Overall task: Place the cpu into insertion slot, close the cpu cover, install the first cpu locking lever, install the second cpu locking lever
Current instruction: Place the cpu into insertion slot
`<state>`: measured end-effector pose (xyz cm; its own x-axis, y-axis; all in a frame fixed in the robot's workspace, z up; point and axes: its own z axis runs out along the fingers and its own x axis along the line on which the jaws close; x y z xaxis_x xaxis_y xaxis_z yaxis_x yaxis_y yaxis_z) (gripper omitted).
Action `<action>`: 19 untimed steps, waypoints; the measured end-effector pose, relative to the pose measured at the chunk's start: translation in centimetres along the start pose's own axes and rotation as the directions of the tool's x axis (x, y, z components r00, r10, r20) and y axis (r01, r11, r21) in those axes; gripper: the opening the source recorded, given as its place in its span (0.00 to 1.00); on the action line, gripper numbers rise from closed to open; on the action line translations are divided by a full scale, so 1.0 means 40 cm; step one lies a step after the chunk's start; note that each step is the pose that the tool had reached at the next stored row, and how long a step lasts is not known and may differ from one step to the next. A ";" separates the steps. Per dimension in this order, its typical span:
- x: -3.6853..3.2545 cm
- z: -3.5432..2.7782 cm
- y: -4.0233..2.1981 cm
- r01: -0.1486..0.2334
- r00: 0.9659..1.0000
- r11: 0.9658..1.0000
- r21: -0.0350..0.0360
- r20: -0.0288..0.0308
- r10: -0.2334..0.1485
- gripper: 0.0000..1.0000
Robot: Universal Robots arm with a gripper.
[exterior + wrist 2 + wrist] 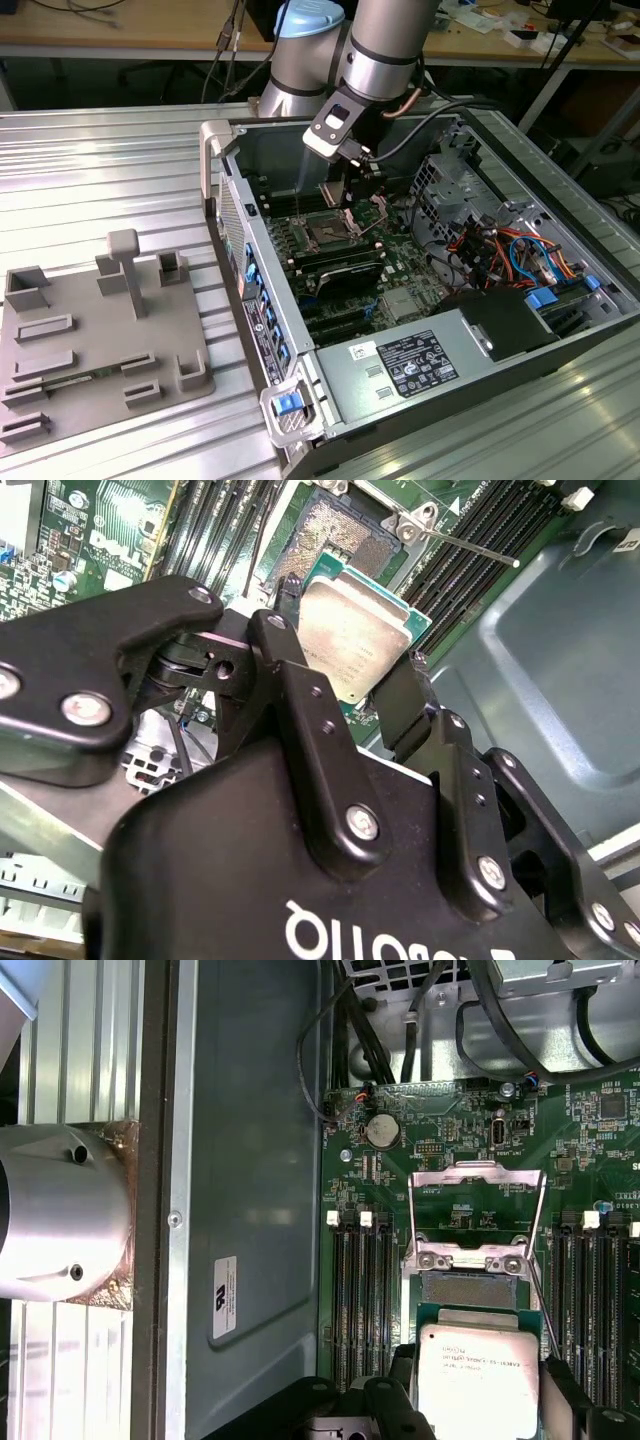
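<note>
Second wrist view: jaws clamped on opposite edges of the cpu (350, 630), held partly over the open insertion slot (335, 535); first wrist view has the cpu cover (478, 1171) standing open. I'd square the chip to the rim and lower it flat, never dragging. Dull brushed-grey lid, green border, grainy dark pin bed, bright steel frame.
</note>
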<state>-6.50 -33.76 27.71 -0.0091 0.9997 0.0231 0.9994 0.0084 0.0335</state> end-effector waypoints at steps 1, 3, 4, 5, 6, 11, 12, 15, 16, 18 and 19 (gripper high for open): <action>0.000 0.000 0.000 0.000 1.000 1.000 0.000 0.000 0.000 0.55; 0.000 0.000 0.000 0.000 1.000 1.000 0.000 0.000 0.000 0.55; 0.000 0.000 0.000 0.000 1.000 1.000 0.000 0.000 0.000 0.55; 0.000 0.001 0.000 0.000 1.000 1.000 0.000 0.000 0.000 0.55; 0.000 0.002 0.000 0.000 1.000 1.000 0.000 0.000 0.000 0.55; 0.000 0.020 -0.001 0.001 1.000 1.000 0.000 0.000 -0.001 0.55; -0.001 0.027 -0.001 0.001 1.000 1.000 0.000 0.000 -0.001 0.55; -0.001 0.041 -0.001 0.005 1.000 1.000 0.000 0.000 -0.005 0.55; -0.001 0.070 -0.003 0.015 1.000 1.000 0.000 0.000 -0.015 0.55; -0.002 0.130 -0.007 0.019 1.000 1.000 0.001 0.000 -0.019 0.55; -0.002 0.135 -0.007 0.020 1.000 1.000 0.001 0.000 -0.020 0.55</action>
<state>-6.61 -33.72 22.32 -0.0286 0.9993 0.0220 0.9991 0.0279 0.0333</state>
